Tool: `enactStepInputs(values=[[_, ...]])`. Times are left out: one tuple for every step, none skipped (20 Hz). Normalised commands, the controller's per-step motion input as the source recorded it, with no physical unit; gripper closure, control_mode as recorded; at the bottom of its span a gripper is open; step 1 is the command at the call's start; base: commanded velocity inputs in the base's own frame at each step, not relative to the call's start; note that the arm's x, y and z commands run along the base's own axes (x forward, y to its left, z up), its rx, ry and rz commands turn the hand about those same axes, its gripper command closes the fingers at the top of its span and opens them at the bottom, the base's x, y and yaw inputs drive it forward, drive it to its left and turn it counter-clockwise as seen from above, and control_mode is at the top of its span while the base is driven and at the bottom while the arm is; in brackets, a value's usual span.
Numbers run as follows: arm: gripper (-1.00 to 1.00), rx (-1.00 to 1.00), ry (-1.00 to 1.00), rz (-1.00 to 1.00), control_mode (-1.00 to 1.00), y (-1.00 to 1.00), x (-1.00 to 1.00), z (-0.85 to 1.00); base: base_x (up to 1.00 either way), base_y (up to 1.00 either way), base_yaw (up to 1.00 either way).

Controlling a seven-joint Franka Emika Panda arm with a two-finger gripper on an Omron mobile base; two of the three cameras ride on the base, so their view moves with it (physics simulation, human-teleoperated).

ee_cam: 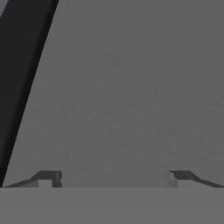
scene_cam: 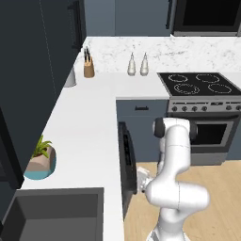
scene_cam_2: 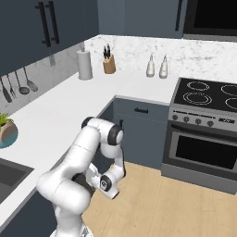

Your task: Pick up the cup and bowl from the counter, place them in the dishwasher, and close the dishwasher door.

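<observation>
Low beside the worktop (scene_cam: 84, 136), the dishwasher door (scene_cam: 125, 164) is seen nearly shut, edge-on. The fingers (ee_cam: 49, 178) are spread wide, right up against its flat panel, nothing pinched. It's stiff, slick, probably hefty, so better pushed flat than grabbed.

We view the counter (scene_cam: 84, 127) from behind on both sides; our hand camera faces a grey panel (ee_cam: 131, 87) closely.
</observation>
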Motion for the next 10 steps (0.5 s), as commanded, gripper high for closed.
enactStepInputs(values=[[-1.0, -0.22, -0.07, -0.1, -1.0, 1.0, 0.0, 0.12, 0.0, 0.0, 0.0], [-1.0, -0.22, 0.0, -0.09, -1.0, 1.0, 0.0, 0.02, 0.0, 0.0, 0.0], [-1.0, -0.22, 0.0, -0.09, -1.0, 1.0, 0.0, 0.01, 0.0, 0.0, 0.0], [-1.0, -0.22, 0.0, -0.09, -1.0, 1.0, 0.0, 0.0, 0.0, 0.0, 0.0], [-1.0, -0.22, 0.0, -0.09, -1.0, 1.0, 0.0, 0.0, 0.0, 0.0, 0.0], [-1.0, -0.23, 0.0, -0.08, -1.0, 1.0, 0.0, 0.0, 0.0, 0.0, 0.0], [-1.0, -0.24, 0.0, -0.08, -1.0, 1.0, 0.0, 0.0, 0.0, 0.0, 0.0], [-1.0, -0.23, 0.0, -0.07, -1.0, 1.0, 0.0, 0.0, 0.0, 0.0, 0.0], [-1.0, -0.22, 0.0, -0.06, -1.0, 1.0, 0.0, 0.0, 0.0, 0.0, 0.0], [-1.0, -0.2, 0.0, -0.05, -1.0, 1.0, 0.0, 0.0, 0.0, 0.0, 0.0]])
